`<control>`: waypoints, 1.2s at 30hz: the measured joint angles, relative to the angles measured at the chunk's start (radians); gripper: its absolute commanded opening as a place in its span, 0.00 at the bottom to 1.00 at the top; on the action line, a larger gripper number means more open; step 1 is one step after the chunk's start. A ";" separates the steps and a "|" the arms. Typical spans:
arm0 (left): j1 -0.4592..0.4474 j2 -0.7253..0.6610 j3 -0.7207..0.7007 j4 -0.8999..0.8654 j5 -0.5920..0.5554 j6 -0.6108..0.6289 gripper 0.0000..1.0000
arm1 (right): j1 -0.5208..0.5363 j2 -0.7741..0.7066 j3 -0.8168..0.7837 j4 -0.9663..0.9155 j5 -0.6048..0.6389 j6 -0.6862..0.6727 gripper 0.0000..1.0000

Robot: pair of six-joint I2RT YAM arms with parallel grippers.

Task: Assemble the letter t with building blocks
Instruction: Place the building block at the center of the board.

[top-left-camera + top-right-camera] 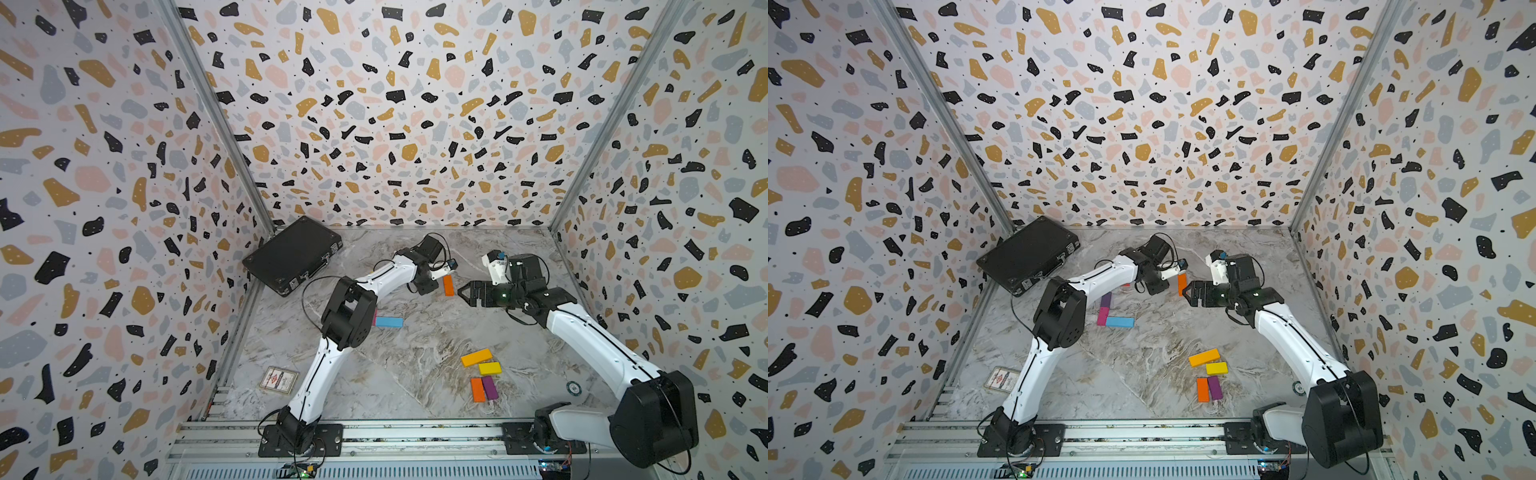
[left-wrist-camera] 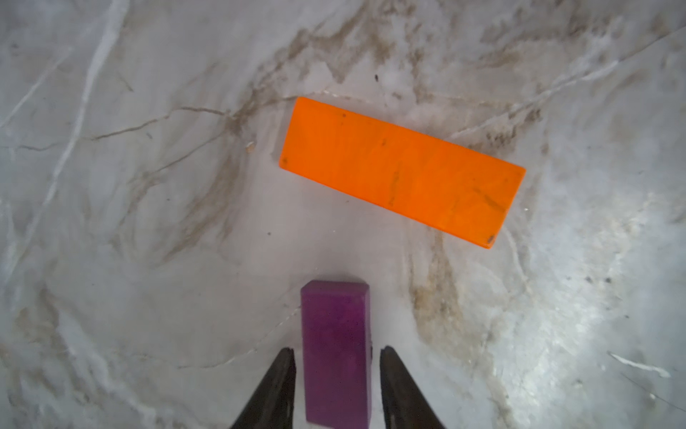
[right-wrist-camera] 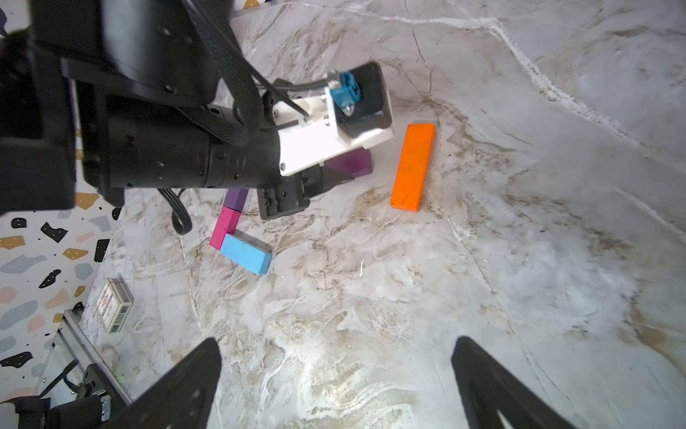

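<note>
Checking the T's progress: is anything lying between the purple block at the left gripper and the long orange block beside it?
Nothing visible does. In the left wrist view only bare marble tabletop lies between the purple block and the orange block. The left gripper straddles the purple one, jaws just clear of its sides.

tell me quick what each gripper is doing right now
Left gripper: open, jaws either side of the purple block with a small gap on each side, not gripping it.
Right gripper: wide open, holding nothing.
</note>
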 measured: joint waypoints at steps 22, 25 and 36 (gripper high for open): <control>0.137 -0.089 -0.084 -0.092 0.244 -1.028 0.17 | 0.000 0.000 -0.033 -0.004 -0.048 0.000 1.00; 0.137 -0.089 -0.165 -0.049 0.269 -1.122 0.15 | 0.000 0.000 -0.033 -0.004 -0.056 0.000 0.99; 0.137 -0.080 -0.150 0.019 0.279 -1.232 0.07 | 0.000 -0.001 -0.033 -0.011 -0.059 -0.003 0.99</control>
